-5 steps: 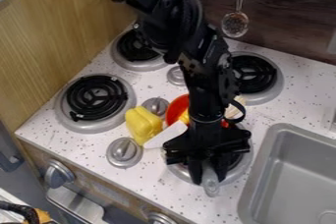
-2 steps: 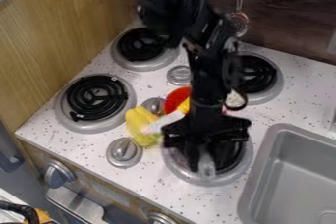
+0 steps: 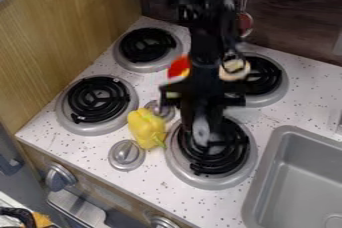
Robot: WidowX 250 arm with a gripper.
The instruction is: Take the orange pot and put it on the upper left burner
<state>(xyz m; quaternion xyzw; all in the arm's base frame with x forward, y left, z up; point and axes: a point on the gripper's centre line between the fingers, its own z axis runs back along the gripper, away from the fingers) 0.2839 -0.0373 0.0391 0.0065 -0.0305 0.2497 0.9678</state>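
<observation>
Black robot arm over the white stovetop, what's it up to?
The arm's black two-finger gripper seems to be holding the grey handle of the orange pot, whose body is mostly hidden behind the arm. The pot is not on the upper left black coil burner yet, so the placing is still to do. A yellow bell pepper with a green stem lies between the two near burners.

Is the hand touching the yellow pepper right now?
Apart. The camera view shows the hand over the lower right burner, with part of that burner's silver rim visible between it and the yellow pepper.
</observation>
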